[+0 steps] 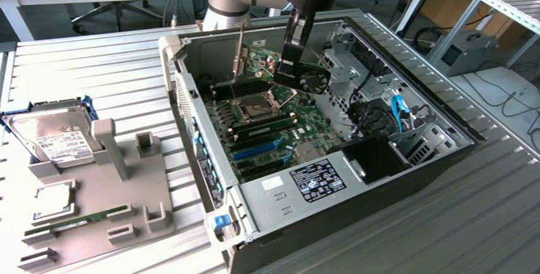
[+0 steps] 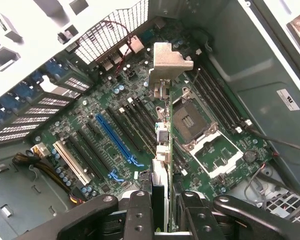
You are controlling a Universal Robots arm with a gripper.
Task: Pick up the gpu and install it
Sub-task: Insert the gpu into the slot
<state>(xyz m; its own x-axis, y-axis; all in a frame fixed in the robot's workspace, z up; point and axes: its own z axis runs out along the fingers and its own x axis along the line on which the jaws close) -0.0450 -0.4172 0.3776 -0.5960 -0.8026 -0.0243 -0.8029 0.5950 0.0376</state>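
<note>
The gpu (image 1: 268, 66), a green board with a black fan and a silver end bracket, hangs inside the open computer case (image 1: 253, 207), above the motherboard (image 1: 262, 138). My gripper (image 1: 293, 51) is shut on its upper edge. In the wrist view the gpu (image 2: 163, 150) is seen edge-on between the two black fingers (image 2: 139, 212). Its silver bracket (image 2: 170, 59) points toward the case's rear wall. The card floats over the motherboard (image 2: 90, 125), between the long blue slot (image 2: 115, 140) and the CPU socket (image 2: 196, 120), apart from the board.
The case lies on its side on a ribbed metal table (image 1: 101, 78). At the exterior view's left a grey holder (image 1: 126, 192) carries a hard drive (image 1: 55, 138), a CPU (image 1: 55, 199) and a RAM stick (image 1: 80, 218). Cables (image 1: 380, 119) and a drive cage fill the case's right part.
</note>
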